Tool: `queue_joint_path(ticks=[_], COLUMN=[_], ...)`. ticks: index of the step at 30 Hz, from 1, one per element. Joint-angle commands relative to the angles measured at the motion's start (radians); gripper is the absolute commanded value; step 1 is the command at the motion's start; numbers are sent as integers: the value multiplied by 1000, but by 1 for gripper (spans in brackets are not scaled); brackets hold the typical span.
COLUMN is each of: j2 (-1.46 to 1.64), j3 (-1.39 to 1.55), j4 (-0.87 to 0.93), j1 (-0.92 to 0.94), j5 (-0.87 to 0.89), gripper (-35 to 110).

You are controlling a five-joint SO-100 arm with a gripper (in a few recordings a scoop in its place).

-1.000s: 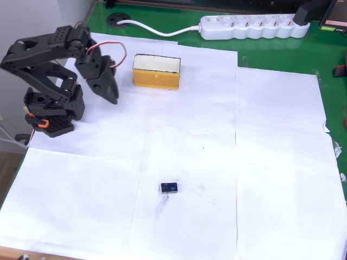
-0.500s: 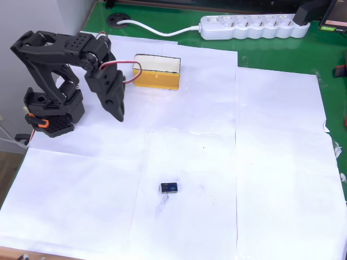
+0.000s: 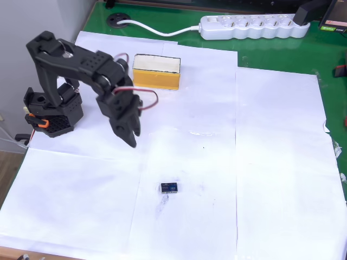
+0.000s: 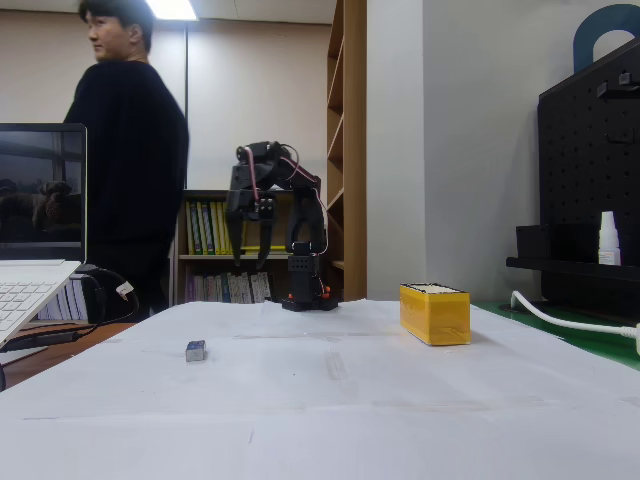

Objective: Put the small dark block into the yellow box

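Your small dark block (image 3: 168,188) lies alone on the white paper (image 3: 271,162), well apart from the yellow box (image 3: 156,71) near the power strip (image 3: 252,26). Your gripper (image 3: 132,138) hangs between them above the paper, empty, its jaws parted.

Black arm, bent at the elbow and reaching out from its base, shown from overhead. The gripper (image 3: 132,138) points steeply downward, jaws parted, raised above the tabletop in the fixed view (image 4: 262,255).
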Motion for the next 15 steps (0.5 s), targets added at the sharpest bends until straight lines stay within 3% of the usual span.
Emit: queue_joint_path(ticks=[1, 9, 15], j2=[29, 156, 291], j3=[89, 158, 241], j4=[-58, -115, -161], j1=[14, 12, 21], j5=[-569, -560, -612], gripper=[18, 29, 30])
